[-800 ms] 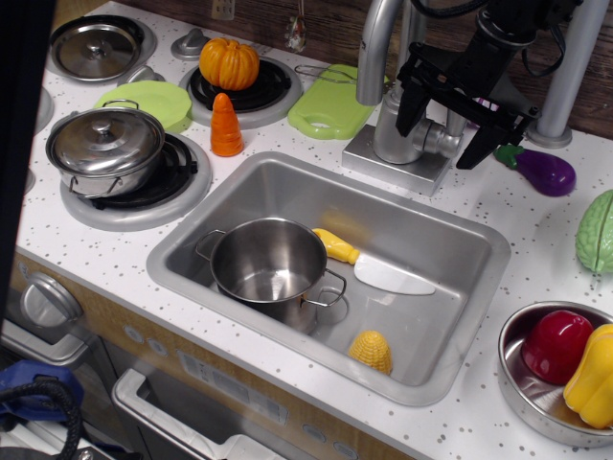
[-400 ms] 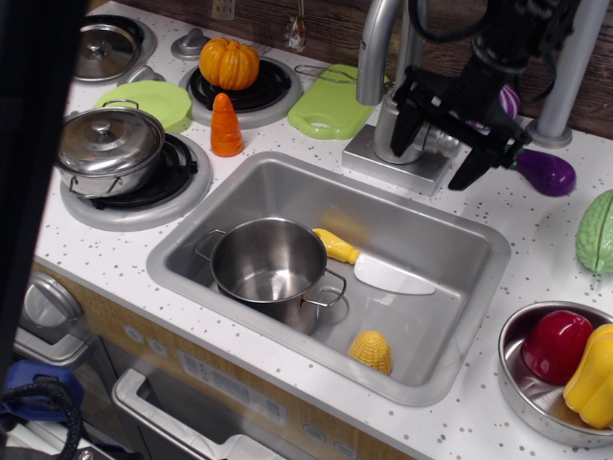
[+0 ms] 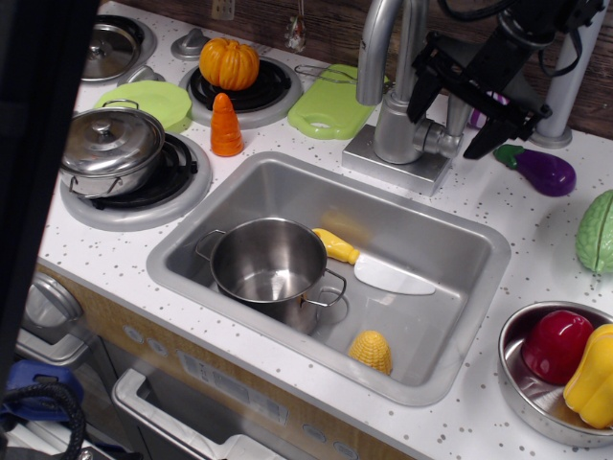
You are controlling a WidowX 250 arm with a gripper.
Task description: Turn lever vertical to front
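Observation:
The faucet body [image 3: 396, 129] stands on a square base behind the sink. Its stubby side arm [image 3: 436, 142] points right, and the short grey lever [image 3: 456, 121] stands up from it, partly hidden by my gripper. My black gripper [image 3: 448, 131] hangs over the side arm with its fingers spread. One fingertip [image 3: 419, 107] is beside the faucet body and the other is to the right of the lever. The fingers straddle the lever and do not visibly press on it.
The curved spout [image 3: 374, 43] rises on the left and a thick grey pole [image 3: 573, 77] stands on the right. A purple eggplant [image 3: 546, 172] lies right of the faucet. The sink [image 3: 479, 287] holds a pot [image 3: 268, 264], a knife and corn.
The gripper dipped lower at the side arm, then rose and shifted a little right. Its fingers stay spread around the lever.

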